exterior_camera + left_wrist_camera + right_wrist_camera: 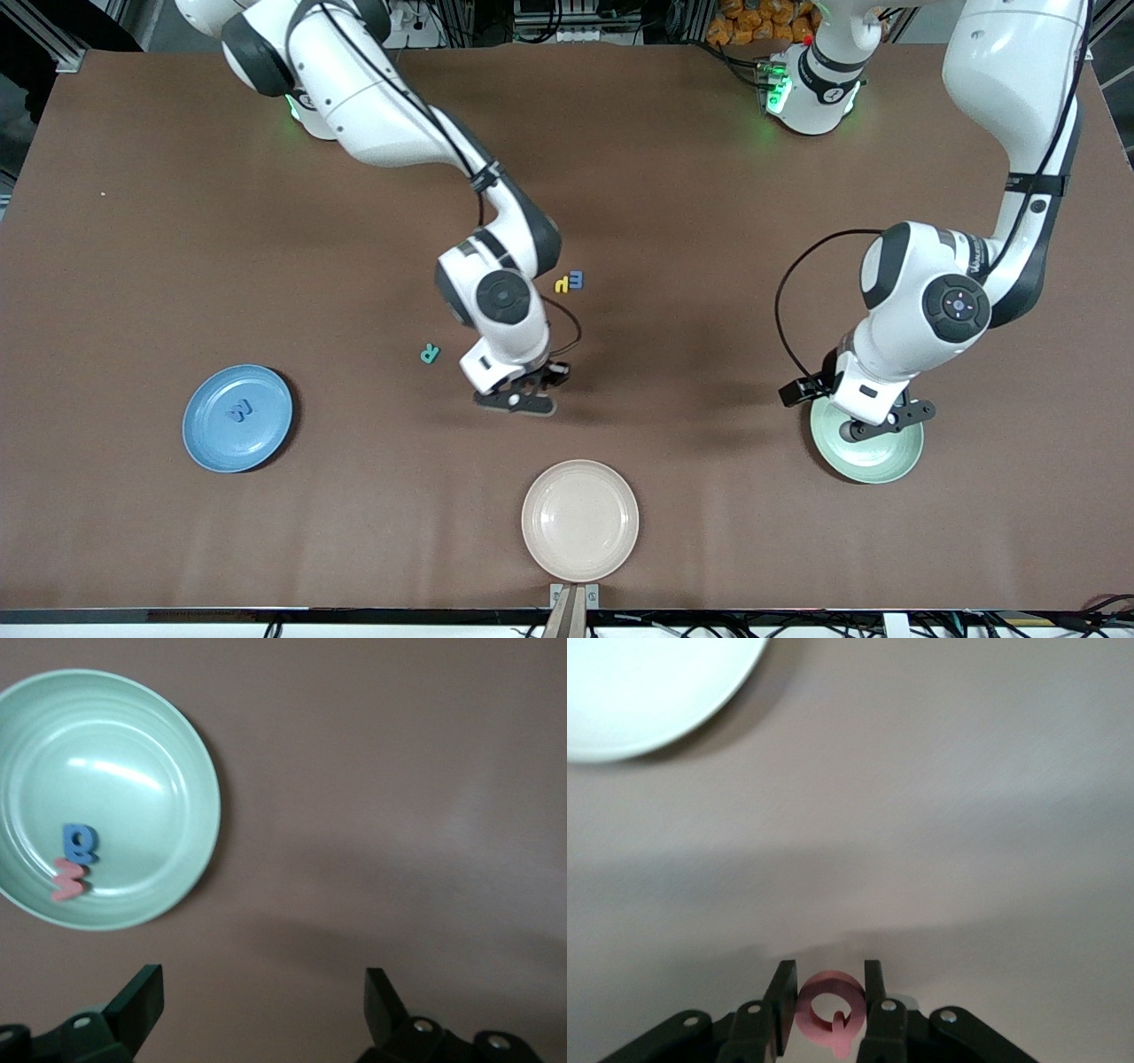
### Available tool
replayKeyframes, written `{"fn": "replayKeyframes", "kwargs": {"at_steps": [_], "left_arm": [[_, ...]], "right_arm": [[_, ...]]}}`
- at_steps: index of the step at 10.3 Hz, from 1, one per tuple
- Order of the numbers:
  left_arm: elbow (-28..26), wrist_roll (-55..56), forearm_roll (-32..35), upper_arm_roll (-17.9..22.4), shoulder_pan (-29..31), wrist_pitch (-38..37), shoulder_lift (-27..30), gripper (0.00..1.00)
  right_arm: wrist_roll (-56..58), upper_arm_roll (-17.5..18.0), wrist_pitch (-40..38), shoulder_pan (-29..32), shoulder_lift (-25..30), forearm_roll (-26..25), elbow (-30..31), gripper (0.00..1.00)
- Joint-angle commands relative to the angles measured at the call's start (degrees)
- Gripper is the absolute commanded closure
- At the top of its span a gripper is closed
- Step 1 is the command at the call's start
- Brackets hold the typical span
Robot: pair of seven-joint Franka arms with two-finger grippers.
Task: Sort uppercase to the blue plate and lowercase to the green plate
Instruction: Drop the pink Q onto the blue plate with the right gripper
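My right gripper is shut on a red ring-shaped Q, low over the table's middle; the front view hides the letter. A teal R lies beside it toward the right arm's end. Farther from the front camera, a small yellow letter touches a blue one. The blue plate holds a blue M. My left gripper hangs open and empty over the edge of the green plate, which holds a blue rounded letter and a red m.
A cream plate sits at the table's front edge, nearer the front camera than the right gripper; its rim shows in the right wrist view. Bare brown tabletop lies between the three plates.
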State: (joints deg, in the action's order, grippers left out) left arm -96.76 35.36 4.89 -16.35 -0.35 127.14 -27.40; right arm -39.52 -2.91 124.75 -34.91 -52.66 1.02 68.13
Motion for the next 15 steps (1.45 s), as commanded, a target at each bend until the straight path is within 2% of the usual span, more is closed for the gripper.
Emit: {"fn": "replayKeyframes", "kwargs": {"at_steps": [1,3,7,10,12,13,14,15], "left_arm": [[-0.54,7.41,-1.64,-2.27,-2.54,-2.5,2.61,0.0],[-0.63,15.31,-1.03,-6.13,-4.82,-2.6,2.52,0.0],[-1.51,12.37,3.8,-10.97,-9.74,-2.51,0.95,0.0],[-1.24,6.94,6.44,-11.6,-14.93,-1.46,-2.04,0.0],[-0.81,6.74,6.53,-11.42,-19.66,-1.28,-4.4,0.0],[-0.8,7.0,6.71,-11.42,-20.21,-1.28,-4.42,0.0],[-0.72,7.79,6.54,-11.42,-20.04,-1.28,-4.16,0.0],[-0.71,8.75,6.01,-11.42,-19.95,-1.28,-4.16,0.0]], "right_arm": [[9.85,0.45,-3.45,5.97,2.38,-0.05,0.78,1.0],[20.31,0.36,-6.35,11.85,3.35,-0.05,0.69,1.0],[42.36,0.36,-9.6,23.63,4.23,-0.49,0.69,1.0],[57.32,0.36,-12.16,30.76,4.49,-0.58,0.78,1.0],[62.96,0.36,-12.16,33.84,4.41,-0.49,1.04,1.0],[64.9,0.36,-12.16,34.99,4.06,-0.23,1.04,0.7],[65.44,0.53,-12.08,35.52,3.88,0.03,1.13,0.1],[65.45,0.53,-12.16,35.44,3.88,0.04,1.65,0.0]]}}
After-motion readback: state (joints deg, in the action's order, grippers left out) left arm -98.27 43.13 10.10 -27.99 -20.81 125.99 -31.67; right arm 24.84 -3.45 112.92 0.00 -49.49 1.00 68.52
